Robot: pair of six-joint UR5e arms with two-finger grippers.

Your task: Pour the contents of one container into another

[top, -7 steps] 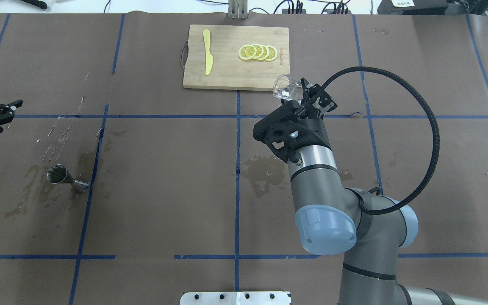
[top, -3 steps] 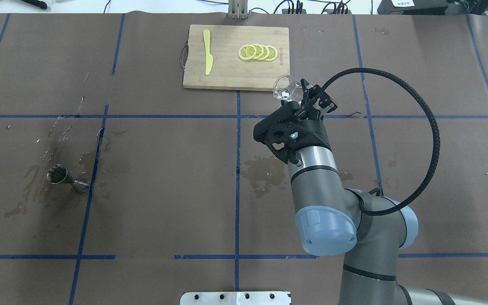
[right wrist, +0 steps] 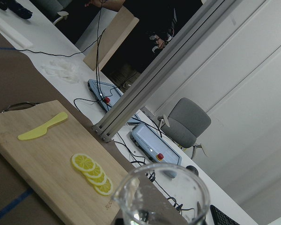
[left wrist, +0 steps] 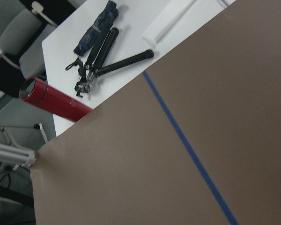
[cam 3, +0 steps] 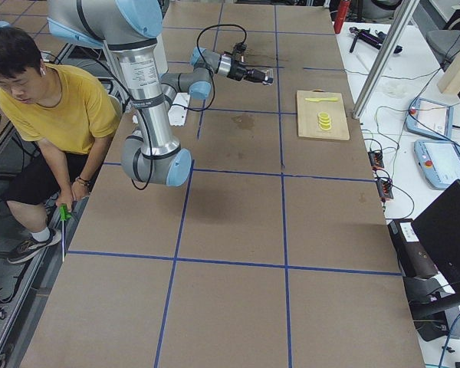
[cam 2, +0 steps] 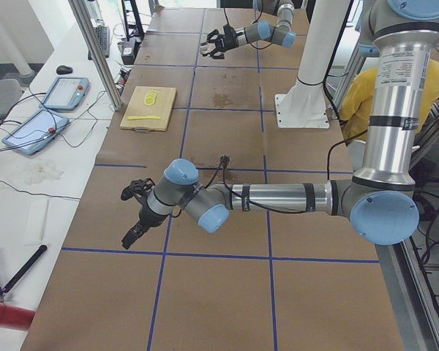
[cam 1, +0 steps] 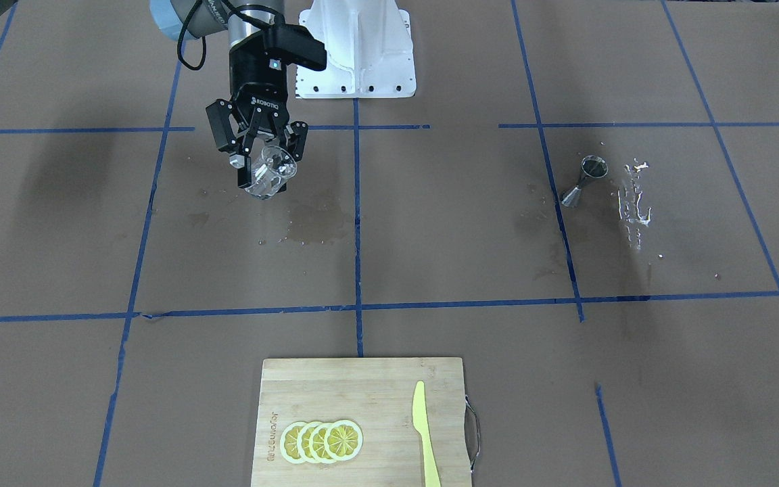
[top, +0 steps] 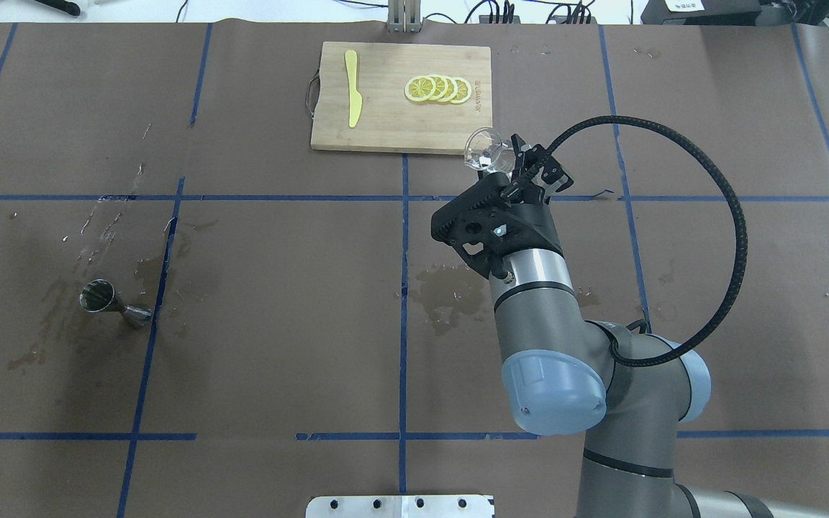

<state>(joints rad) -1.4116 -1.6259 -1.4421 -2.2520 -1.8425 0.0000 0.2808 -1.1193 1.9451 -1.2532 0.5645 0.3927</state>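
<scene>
While the right gripper [top: 512, 164] hangs above the table at centre-right of the overhead view, its two fingers are clamped on the wall of the glass cup [top: 485, 147], which is lifted clear of the paper. The cup sits just below the lower right corner of the cutting board [top: 386, 126] in that view. In the front-facing view it looks tipped a little in the grip. Whether it holds liquid is hard to tell through the clear glass.

Further out, the board carries a fan of lemon slices [top: 437, 88] and a yellow knife [top: 352, 86]. A wet patch [top: 449, 295] darkens the paper beside the right arm's wrist.

The jigger [top: 114, 303] is far off at the left of the overhead view, well apart from the cup. It seems to stand on its lower cone among more damp stains, mouth upward. The left gripper [cam 2: 132, 213] appears only in the side view, its jaws wide open.

The step in hand looks like the left arm moving away, with the pour not yet begun. The next move likely calls for a long sideways travel with the cup held level. The lip must then settle over the narrow upper cone and tilt slowly, since the target is small and could tip.
</scene>
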